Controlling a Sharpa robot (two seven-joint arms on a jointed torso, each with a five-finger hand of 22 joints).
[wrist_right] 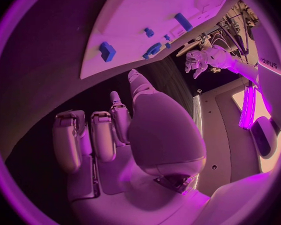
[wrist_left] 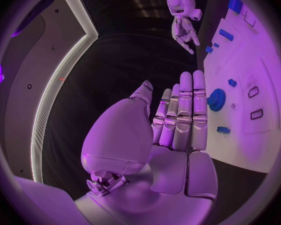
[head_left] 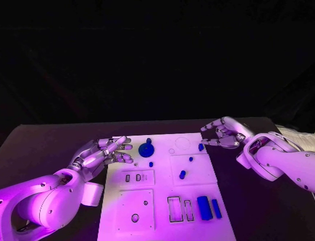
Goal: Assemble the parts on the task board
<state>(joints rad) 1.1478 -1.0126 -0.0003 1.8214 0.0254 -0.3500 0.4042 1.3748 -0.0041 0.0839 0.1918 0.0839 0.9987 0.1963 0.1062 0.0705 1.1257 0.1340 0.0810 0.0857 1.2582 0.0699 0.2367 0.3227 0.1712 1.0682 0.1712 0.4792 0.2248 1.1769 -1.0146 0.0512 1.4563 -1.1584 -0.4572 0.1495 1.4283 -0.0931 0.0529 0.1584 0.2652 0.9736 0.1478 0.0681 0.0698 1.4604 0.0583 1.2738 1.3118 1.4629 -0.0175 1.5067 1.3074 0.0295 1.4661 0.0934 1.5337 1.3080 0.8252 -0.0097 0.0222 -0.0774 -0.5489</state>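
Observation:
The white task board (head_left: 165, 193) lies in the middle of the black table. A round blue part (head_left: 146, 149) sits near its far left corner, with small blue pieces (head_left: 182, 174) further in and two blue bars (head_left: 204, 208) beside their empty slots near the front right. My left hand (head_left: 103, 153) hovers at the board's far left edge, fingers stretched out and holding nothing; the left wrist view shows the left hand (wrist_left: 178, 120) beside the round part (wrist_left: 216, 99). My right hand (head_left: 222, 133) is at the far right corner, fingers curled in on nothing, as the right hand (wrist_right: 115, 130) also appears from its wrist.
A crumpled white cloth (head_left: 302, 138) lies beyond the table's edge behind my right arm. Bare black table (head_left: 48, 145) stretches left of the board. Several empty cut-outs (head_left: 135, 218) mark the board's near left quarter.

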